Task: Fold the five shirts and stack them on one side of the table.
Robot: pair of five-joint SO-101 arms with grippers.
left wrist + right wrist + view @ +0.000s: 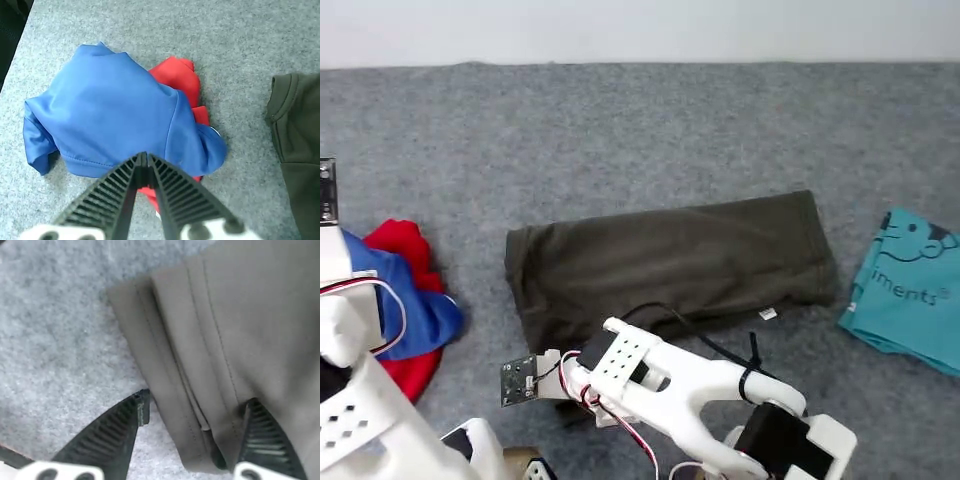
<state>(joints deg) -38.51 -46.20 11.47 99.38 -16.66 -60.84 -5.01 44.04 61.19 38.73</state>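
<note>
**Olive-green shirt lies folded in the middle of the table**

The olive-green shirt (670, 260) lies in the middle of the table. It is folded into a long shape that runs from side to side. A small white tag (767, 314) sticks out at its front edge.

The right claw (196, 407) is down low at the front left corner of this shirt, as the high view shows it. Its jaws are wide apart. One finger (125, 430) is over the bare table and the other is over the cloth. The stitched hem of the shirt sits between them. The claw holds nothing.

On the left side of the table, the blue shirt (415, 310) lies in a loose, rumpled heap. It rests on top of the red shirt (405, 240), which peeks out from under it at the back and the front. The left claw (145, 157) hangs over the front edge of the blue shirt. Its jaws are pressed tight together, and no cloth can be seen between them.

On the right side lies the teal shirt (905, 290), with a dark drawing on it. It is well apart from the olive-green one, and the edge of the view cuts part of it off.

All the shirts lie on the grey felt table top (620, 130).
</note>
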